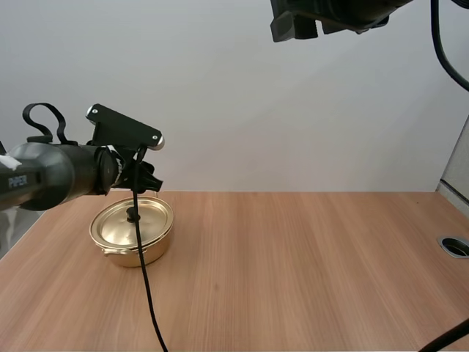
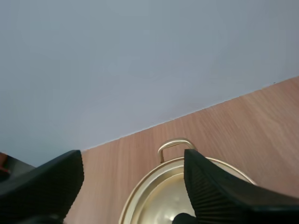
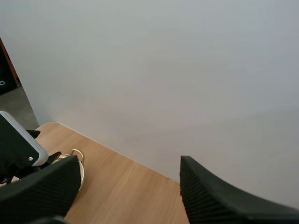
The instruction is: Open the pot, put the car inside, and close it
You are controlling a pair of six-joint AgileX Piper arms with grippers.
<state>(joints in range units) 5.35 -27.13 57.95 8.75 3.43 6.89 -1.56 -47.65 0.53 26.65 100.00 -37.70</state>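
A gold pot [image 1: 157, 240] stands at the table's left side with its lid [image 1: 117, 224] on, a black knob [image 1: 134, 215] at the lid's middle. My left gripper [image 1: 145, 178] hovers just above the pot's far side. In the left wrist view this gripper [image 2: 133, 156] is open, its fingers [image 2: 210, 186] apart over the lid [image 2: 159, 196], with the pot's far loop handle [image 2: 175, 144] between them. My right gripper [image 3: 128, 163] is open with nothing between its fingers, high above the table, and the pot [image 3: 79, 163] lies far off to its left.
The wooden table [image 1: 293, 271] stretches wide and bare to the right of the pot. A round cable hole [image 1: 454, 246] sits at its right edge. A plain pale wall closes off the back.
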